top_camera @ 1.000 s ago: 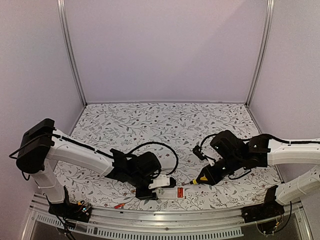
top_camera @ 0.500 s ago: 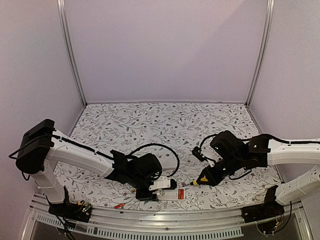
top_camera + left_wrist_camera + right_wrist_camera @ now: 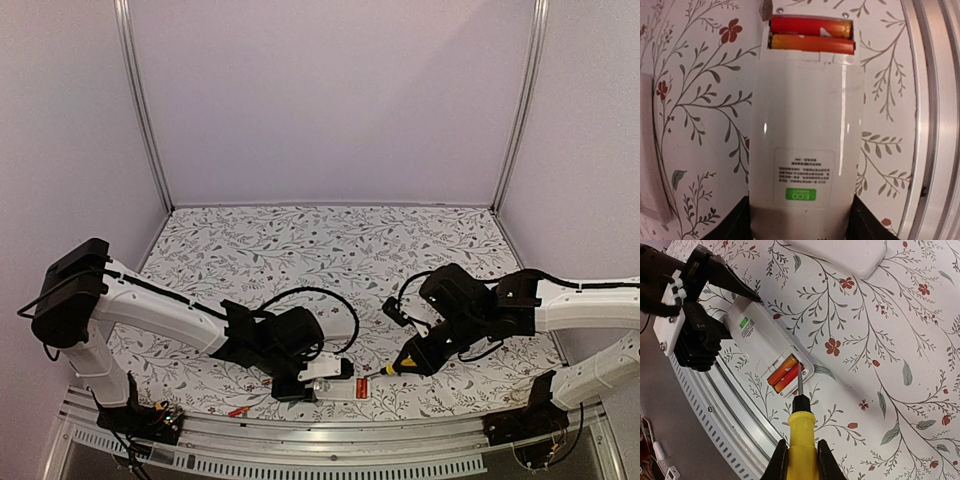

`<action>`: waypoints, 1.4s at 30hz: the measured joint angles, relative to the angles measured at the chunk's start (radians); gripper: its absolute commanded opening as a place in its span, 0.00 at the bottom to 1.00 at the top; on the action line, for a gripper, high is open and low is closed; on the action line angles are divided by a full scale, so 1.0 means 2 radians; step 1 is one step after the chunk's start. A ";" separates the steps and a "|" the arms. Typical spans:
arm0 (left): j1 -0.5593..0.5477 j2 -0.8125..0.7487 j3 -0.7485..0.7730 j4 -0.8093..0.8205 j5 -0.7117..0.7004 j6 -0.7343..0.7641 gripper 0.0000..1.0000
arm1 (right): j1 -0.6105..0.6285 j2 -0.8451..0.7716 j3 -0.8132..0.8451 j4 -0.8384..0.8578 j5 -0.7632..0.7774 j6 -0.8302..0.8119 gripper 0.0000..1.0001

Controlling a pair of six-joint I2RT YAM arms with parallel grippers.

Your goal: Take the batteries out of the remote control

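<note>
Compartment open, yet both 2 red-orange cylindrical batteries (image 3: pixel 812 36) sit at the 3 o'clock end of the white plastic remote (image 3: pixel 805 150); none is out. The left gripper (image 3: pixel 800 225) clamps the remote; the right gripper (image 3: pixel 801 462) clamps a yellow-handled screwdriver (image 3: pixel 801 427), tip at them.

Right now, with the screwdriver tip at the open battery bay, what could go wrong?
The screwdriver tip could slip off the batteries and gouge the remote.
A pried battery may pop out and roll toward the metal rail close by.
Prying could twist the remote in the left pincer, which grips only the end opposite the batteries.
</note>
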State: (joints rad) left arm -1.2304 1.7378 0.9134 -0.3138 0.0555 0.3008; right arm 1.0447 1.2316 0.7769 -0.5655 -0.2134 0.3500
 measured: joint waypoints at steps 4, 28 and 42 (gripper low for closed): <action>0.000 0.000 0.000 0.000 -0.001 0.000 0.28 | 0.002 0.000 0.000 -0.002 0.002 0.000 0.00; -0.001 0.000 0.000 -0.001 -0.002 -0.002 0.27 | 0.014 0.013 0.006 -0.007 0.014 0.000 0.00; -0.001 0.000 0.000 -0.002 -0.002 -0.010 0.26 | 0.015 0.042 0.012 0.021 -0.022 0.015 0.00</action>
State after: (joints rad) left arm -1.2331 1.7378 0.9134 -0.3183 0.0513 0.2798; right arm 1.0752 1.3159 0.8001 -0.5243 -0.2577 0.3794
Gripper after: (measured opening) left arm 0.555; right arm 0.130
